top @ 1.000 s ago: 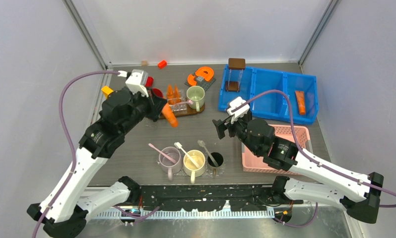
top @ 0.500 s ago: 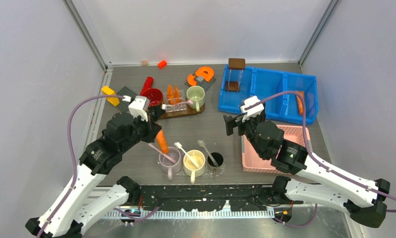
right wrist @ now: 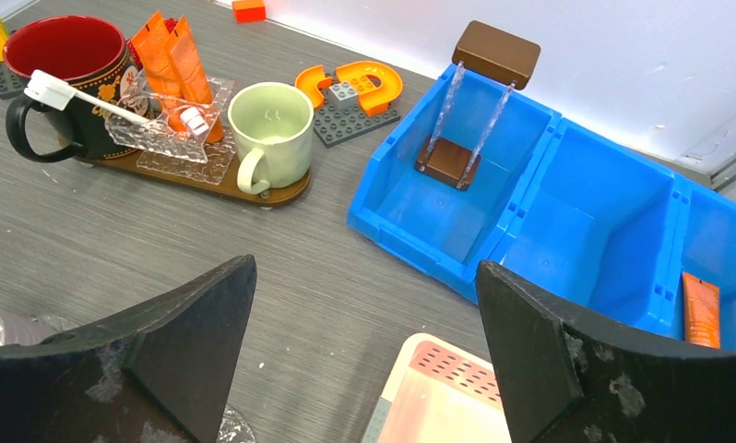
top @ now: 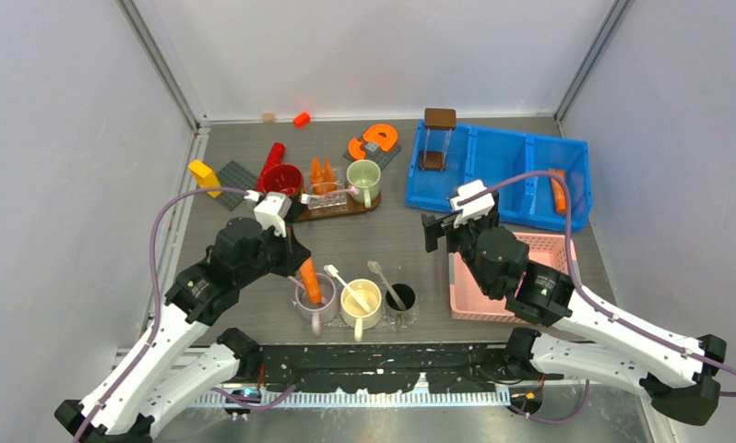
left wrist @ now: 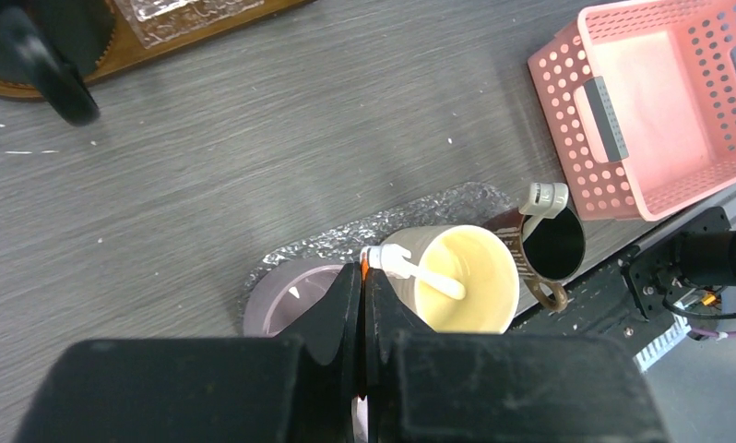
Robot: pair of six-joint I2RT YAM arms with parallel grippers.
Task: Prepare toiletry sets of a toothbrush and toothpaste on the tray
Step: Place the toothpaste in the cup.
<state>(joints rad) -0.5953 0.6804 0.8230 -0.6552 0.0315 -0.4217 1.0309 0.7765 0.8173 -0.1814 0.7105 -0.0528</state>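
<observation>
Toothpaste (top: 311, 282) pinched tilted in fully closed left gripper (top: 297, 265), lower end at mouth of mauve mug (top: 328, 302) near front edge of table (top: 373, 235). Right gripper (right wrist: 364, 269) spread wide, empty, beside pink basket (top: 563, 247).

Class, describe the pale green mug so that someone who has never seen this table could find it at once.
Find the blue bin at the back right of the table; just left of it lies a brown oval tray. The pale green mug stands on the tray's end nearest the bin, whereas the other end holds a dark mug, red inside.
</observation>
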